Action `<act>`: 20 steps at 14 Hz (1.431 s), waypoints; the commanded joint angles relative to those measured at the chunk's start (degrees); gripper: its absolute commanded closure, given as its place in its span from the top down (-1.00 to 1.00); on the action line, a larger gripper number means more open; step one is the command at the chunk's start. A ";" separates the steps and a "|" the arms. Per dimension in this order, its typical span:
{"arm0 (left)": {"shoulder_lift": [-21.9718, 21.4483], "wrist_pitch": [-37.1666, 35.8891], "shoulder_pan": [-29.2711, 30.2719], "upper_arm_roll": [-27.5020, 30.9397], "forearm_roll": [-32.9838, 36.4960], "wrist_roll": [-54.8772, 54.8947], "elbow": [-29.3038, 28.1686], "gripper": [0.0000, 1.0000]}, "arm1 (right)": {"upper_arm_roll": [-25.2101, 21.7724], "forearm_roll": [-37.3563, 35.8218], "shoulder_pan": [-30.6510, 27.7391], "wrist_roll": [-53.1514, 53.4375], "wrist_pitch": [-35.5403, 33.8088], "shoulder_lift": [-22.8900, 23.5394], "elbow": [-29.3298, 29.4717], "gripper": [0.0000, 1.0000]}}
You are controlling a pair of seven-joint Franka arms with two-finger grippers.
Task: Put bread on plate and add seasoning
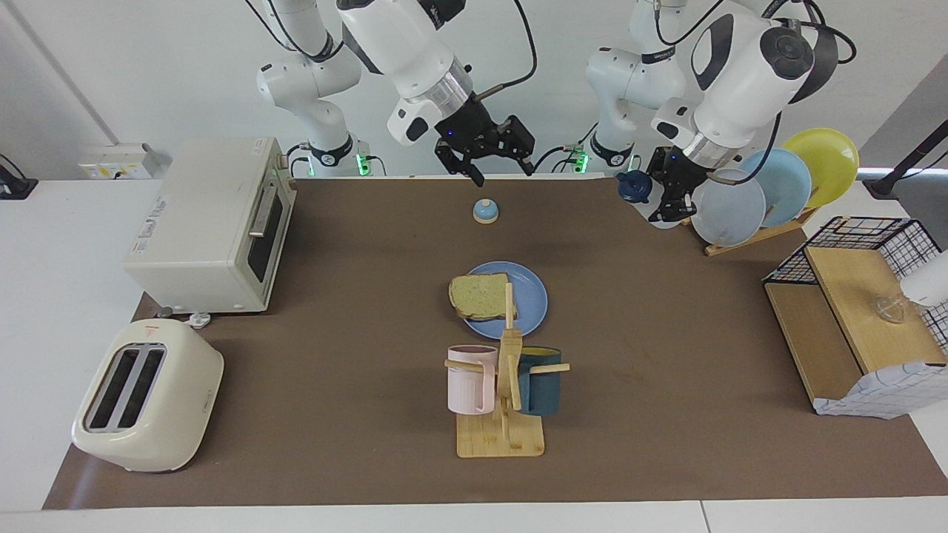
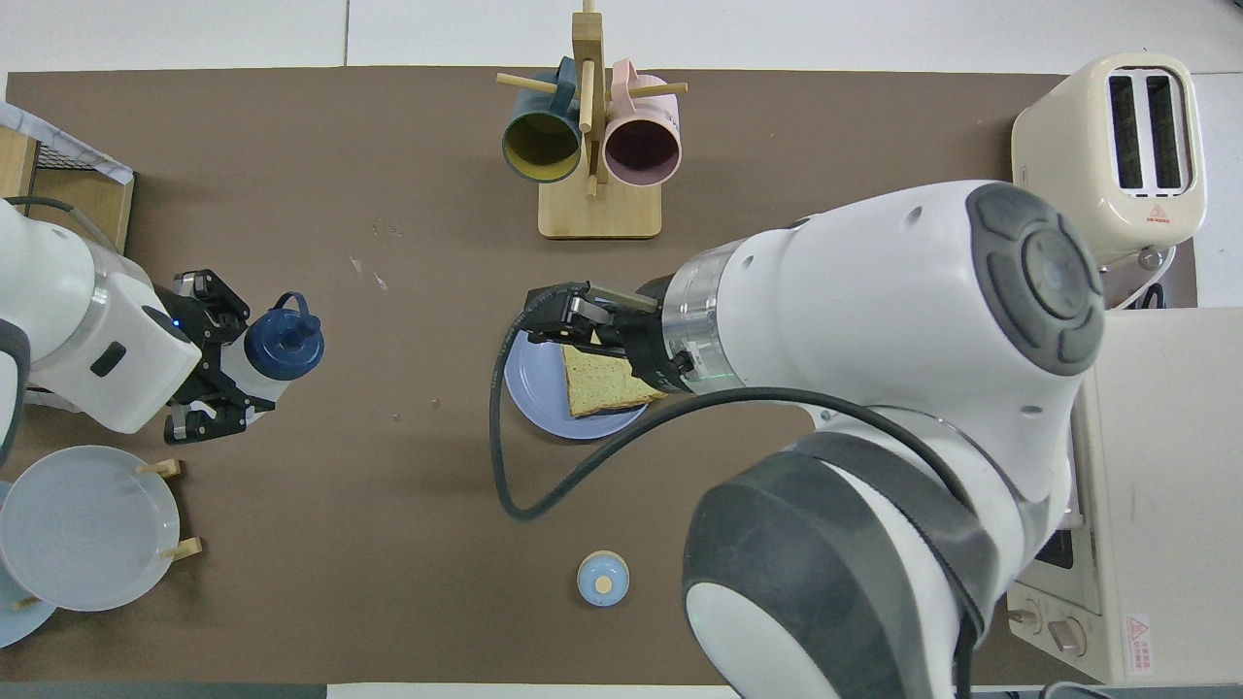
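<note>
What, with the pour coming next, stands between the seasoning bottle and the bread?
Nothing visible. The left claw holds the seasoning bottle up beside the plate rack; only bare mat lies between it and the bread on the plate. The open right claw hangs high over the plate, clear.

Left gripper (image 1: 661, 198) clamped; right gripper (image 1: 498, 164) spread

plate (image 1: 530, 296): blue | bread (image 1: 479, 296): greenish-tan, brown crust | seasoning (image 2: 270, 355): white, navy cap
</note>
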 commanded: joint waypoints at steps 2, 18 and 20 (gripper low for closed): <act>-3.27 0.08 -0.74 -2.14 0.99 -3.13 -3.26 -1.00 | 0.61 0.47 2.96 1.82 0.59 1.51 3.52 1.00; -4.23 0.87 -0.83 -4.51 0.82 -6.12 -4.75 -1.00 | 0.61 -8.41 11.84 2.18 16.50 6.08 3.09 0.15; -4.23 0.87 -0.74 -4.51 0.73 -6.12 -4.75 -1.00 | 0.61 -8.50 11.85 3.31 16.42 6.17 3.18 0.13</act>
